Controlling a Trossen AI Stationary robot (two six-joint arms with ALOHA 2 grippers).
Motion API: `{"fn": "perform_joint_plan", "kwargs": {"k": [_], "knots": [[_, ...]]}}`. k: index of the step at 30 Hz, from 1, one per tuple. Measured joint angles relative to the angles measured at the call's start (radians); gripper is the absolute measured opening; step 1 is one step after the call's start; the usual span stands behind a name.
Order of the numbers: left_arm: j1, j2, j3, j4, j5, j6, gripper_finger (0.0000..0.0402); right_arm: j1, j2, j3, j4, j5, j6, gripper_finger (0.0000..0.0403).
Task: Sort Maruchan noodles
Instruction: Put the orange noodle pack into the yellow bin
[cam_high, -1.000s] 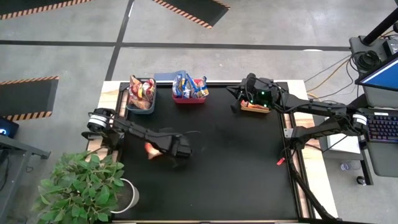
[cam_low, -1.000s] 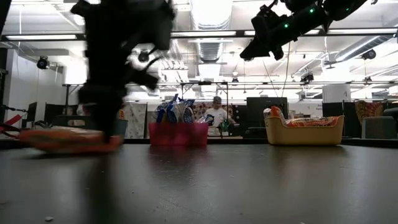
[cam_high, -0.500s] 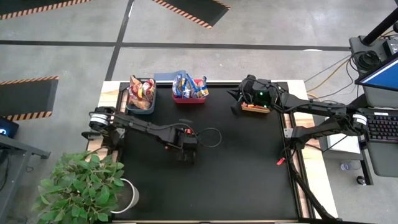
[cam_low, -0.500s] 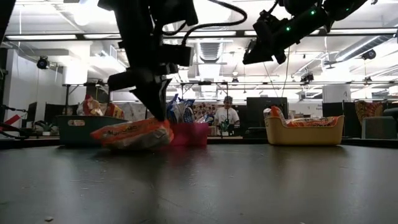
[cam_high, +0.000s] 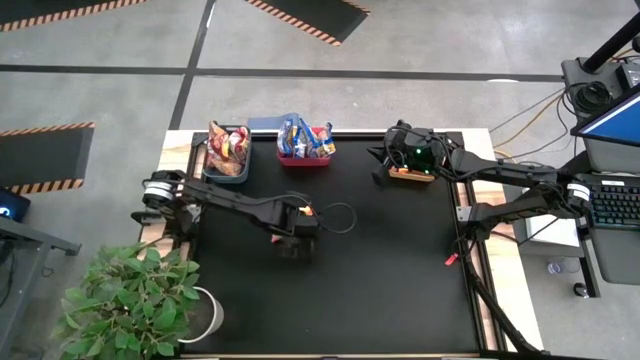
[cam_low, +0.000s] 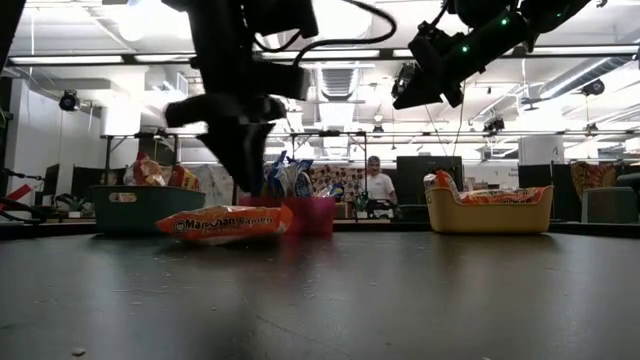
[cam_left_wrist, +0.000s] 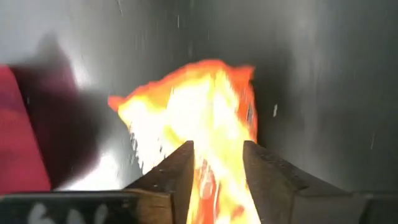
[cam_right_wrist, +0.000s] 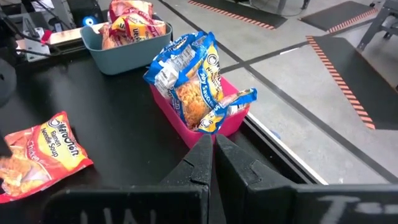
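Note:
An orange Maruchan packet (cam_low: 225, 222) lies flat on the black table near its middle. It also shows in the left wrist view (cam_left_wrist: 186, 112) and the right wrist view (cam_right_wrist: 43, 155). My left gripper (cam_low: 248, 182) stands just above it, pointing down. Its fingers are apart, with the packet below the gap (cam_left_wrist: 217, 149). In the high view my left gripper (cam_high: 297, 219) covers most of the packet (cam_high: 306, 209). My right gripper (cam_high: 408, 157) is shut and empty, high over the orange bin (cam_high: 412, 174) at the far right.
A teal bin (cam_high: 227, 160) holds orange packets at the far left. A red bin (cam_high: 305, 152) next to it holds blue-and-yellow packets (cam_right_wrist: 193, 87). The orange bin (cam_low: 490, 210) holds orange packets. A potted plant (cam_high: 130, 300) stands at the near left corner. A person (cam_low: 378, 188) stands far behind the table.
My left gripper has carried the orange packet toward the table's right edge and a little toward the far edge. Half a second ago the packet hung tilted under the fingers. It now lies flat on the table, and the gripper has risen slightly above it.

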Motion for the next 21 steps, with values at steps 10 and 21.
{"fn": "perform_joint_plan", "kwargs": {"k": [10, 21], "knots": [[0.065, -0.129, -0.196, -0.034, 0.017, -0.053, 0.0126, 0.000, -0.001, 0.000, 0.001, 0.000, -0.004, 0.0009], [0.078, -0.136, -0.294, 0.437, 0.031, -0.067, 0.0088, 0.000, -0.001, 0.000, 0.004, 0.000, -0.006, 0.0009]]}}
